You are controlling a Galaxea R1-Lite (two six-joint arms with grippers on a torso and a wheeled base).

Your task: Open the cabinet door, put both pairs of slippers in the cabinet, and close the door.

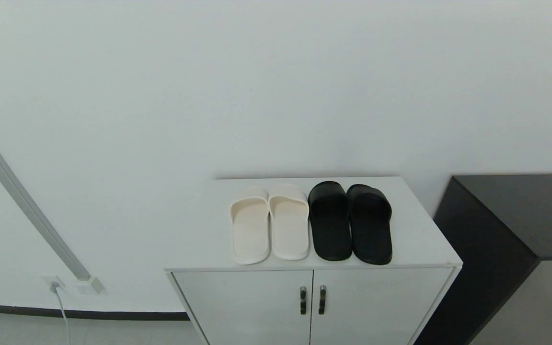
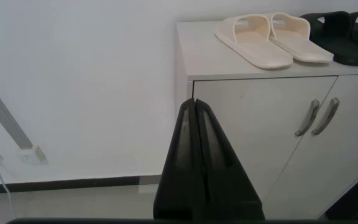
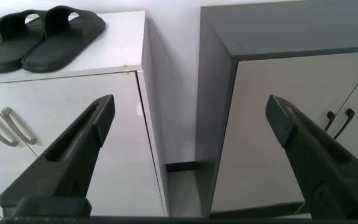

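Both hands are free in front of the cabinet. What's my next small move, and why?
Probably bring the open right hand to the right metal door handle: both doors of the white cabinet are shut, and the cream slide slippers and black slide slippers sit on top.

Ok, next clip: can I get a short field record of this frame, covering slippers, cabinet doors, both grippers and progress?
white slippers: pair on top of the cabinet, left of the black pair
black slippers: pair on top, beside the white pair
doors: both closed, handles at the middle
left gripper: shut, holding nothing
right gripper: open, holding nothing
progress: no step done yet
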